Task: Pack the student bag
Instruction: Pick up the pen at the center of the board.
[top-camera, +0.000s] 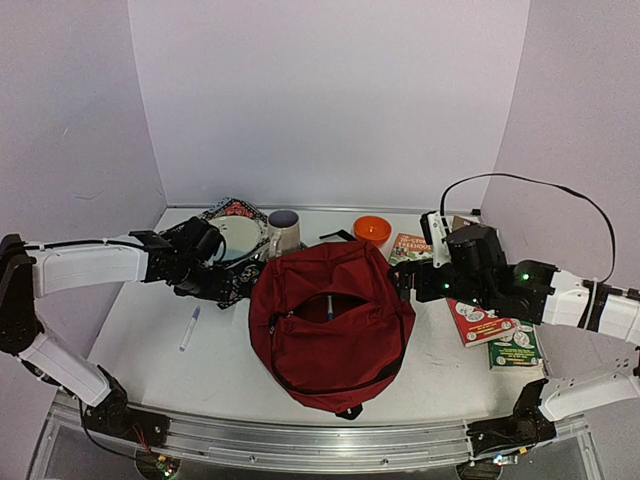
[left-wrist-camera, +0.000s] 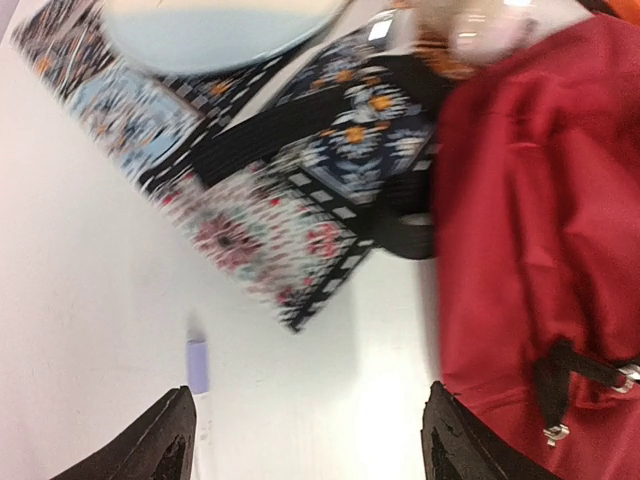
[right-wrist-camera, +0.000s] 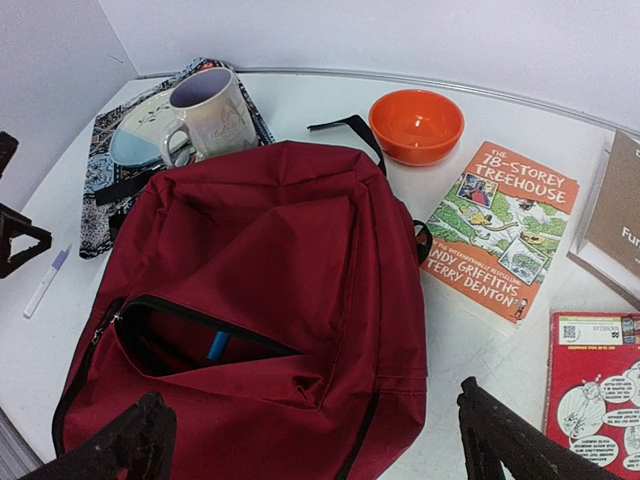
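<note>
The student bag (top-camera: 330, 320) is a dark red backpack lying flat mid-table, front pocket unzipped with a blue pen (right-wrist-camera: 218, 345) showing inside. My left gripper (top-camera: 225, 285) hovers just left of the bag (left-wrist-camera: 540, 250). In its wrist view that gripper (left-wrist-camera: 310, 440) is open, with the table and a white pen lying on it between the fingers. My right gripper (top-camera: 400, 280) is at the bag's right edge. In the right wrist view it (right-wrist-camera: 315, 440) stands open above the bag (right-wrist-camera: 290, 260), holding nothing.
A white pen (top-camera: 189, 328) with a lilac cap (left-wrist-camera: 197, 365) lies left of the bag. Behind the bag are a patterned cloth (top-camera: 228, 250) with a plate (left-wrist-camera: 210, 30), a mug (top-camera: 284, 232) and an orange bowl (top-camera: 372, 230). Four books (right-wrist-camera: 500, 230) (top-camera: 478, 320) (top-camera: 515, 345) lie at right.
</note>
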